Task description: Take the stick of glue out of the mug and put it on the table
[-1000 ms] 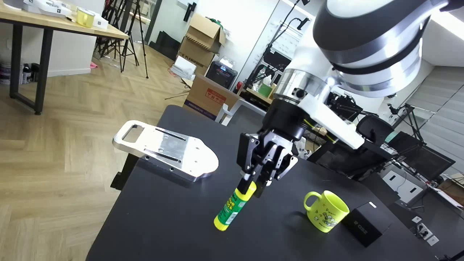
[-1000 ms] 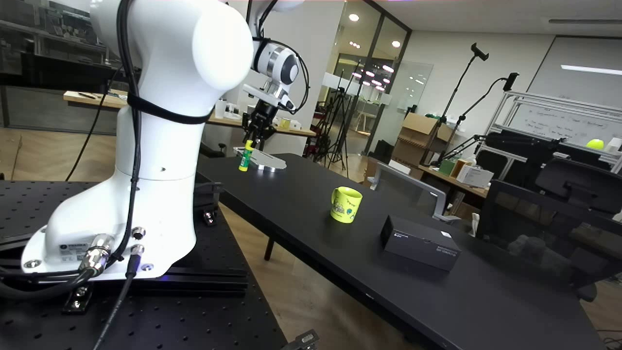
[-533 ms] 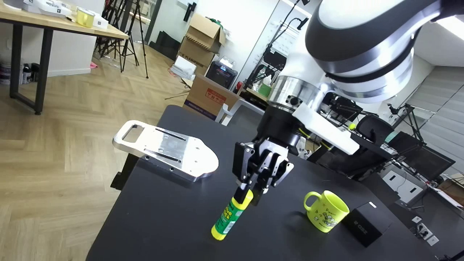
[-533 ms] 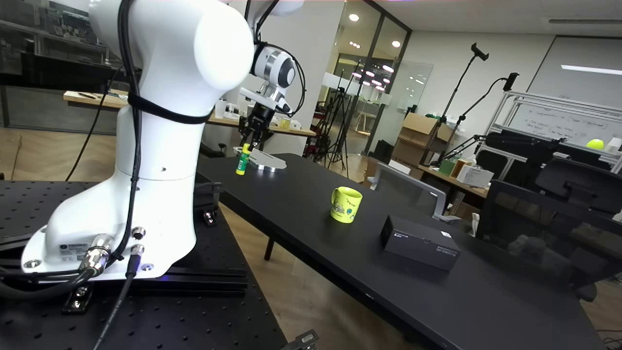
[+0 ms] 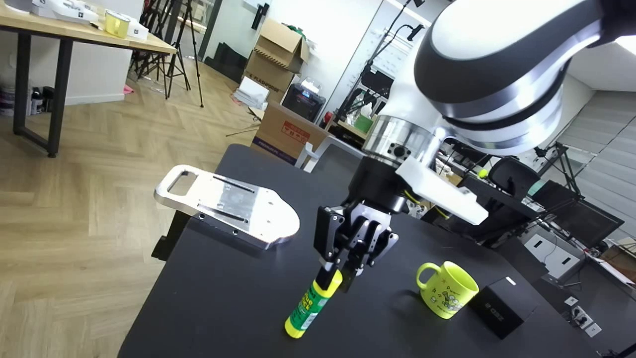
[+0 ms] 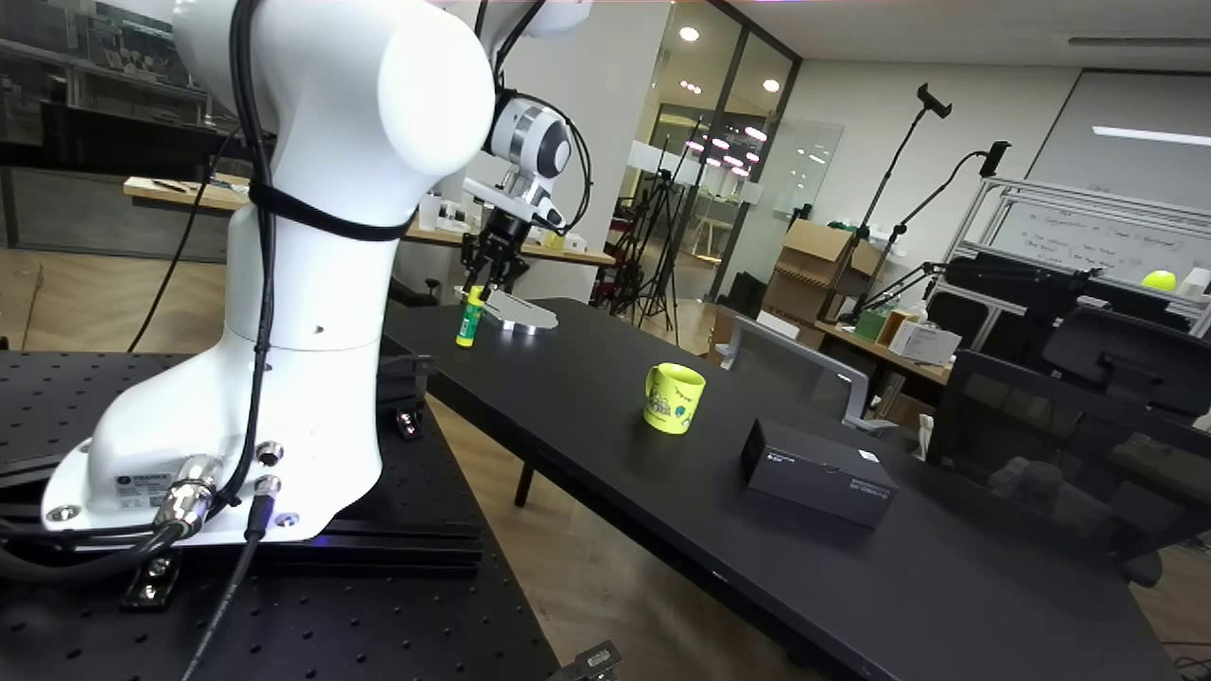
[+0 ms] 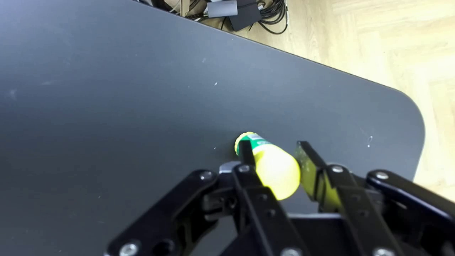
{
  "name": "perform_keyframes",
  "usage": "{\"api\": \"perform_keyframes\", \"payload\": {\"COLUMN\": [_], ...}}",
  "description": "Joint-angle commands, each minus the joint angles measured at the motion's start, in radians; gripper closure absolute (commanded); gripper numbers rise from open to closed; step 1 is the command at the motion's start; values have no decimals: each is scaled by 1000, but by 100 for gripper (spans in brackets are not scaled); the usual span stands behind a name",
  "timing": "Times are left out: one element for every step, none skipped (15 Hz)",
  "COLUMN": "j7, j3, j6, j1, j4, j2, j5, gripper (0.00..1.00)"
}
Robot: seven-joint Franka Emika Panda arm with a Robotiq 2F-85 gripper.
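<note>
The stick of glue [image 5: 310,307], yellow with a green label, is tilted between the fingers of my gripper [image 5: 336,282], held by its upper yellow end. It also shows in an exterior view [image 6: 467,326] and in the wrist view [image 7: 279,170], between the two finger pads. The lower end is close to the black table [image 5: 377,318]; I cannot tell whether it touches. The lime mug [image 5: 447,291] stands on the table apart from the gripper, with its handle towards it. The mug also shows in an exterior view [image 6: 674,399].
A silver metal plate [image 5: 233,204] lies at the table's end, behind the gripper. A black box [image 5: 502,308] sits beside the mug, also seen in an exterior view [image 6: 818,473]. The table's rounded corner and edge [image 7: 408,96] show in the wrist view.
My gripper and the stick of glue have moved down together towards the tabletop and slightly away from the mug. The mug has not moved.
</note>
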Motion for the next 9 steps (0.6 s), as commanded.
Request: {"api": "perform_keyframes", "payload": {"j7": [16, 16, 15, 17, 16, 17, 22, 25, 26], "j3": [4, 4, 4, 4, 5, 5, 4, 5, 8], "j6": [23, 24, 23, 20, 19, 12, 6, 2, -9], "j1": [2, 1, -1, -3, -5, -8, -10, -15, -20], "j4": [-28, -30, -28, -24, -22, -20, -22, -28, -37], "j2": [-20, -24, -30, -37, -47, -60, -79, -104, -131], "j5": [1, 1, 4, 6, 10, 12, 15, 19, 28], "gripper": [41, 40, 34, 27, 21, 13, 7, 2, 0]}}
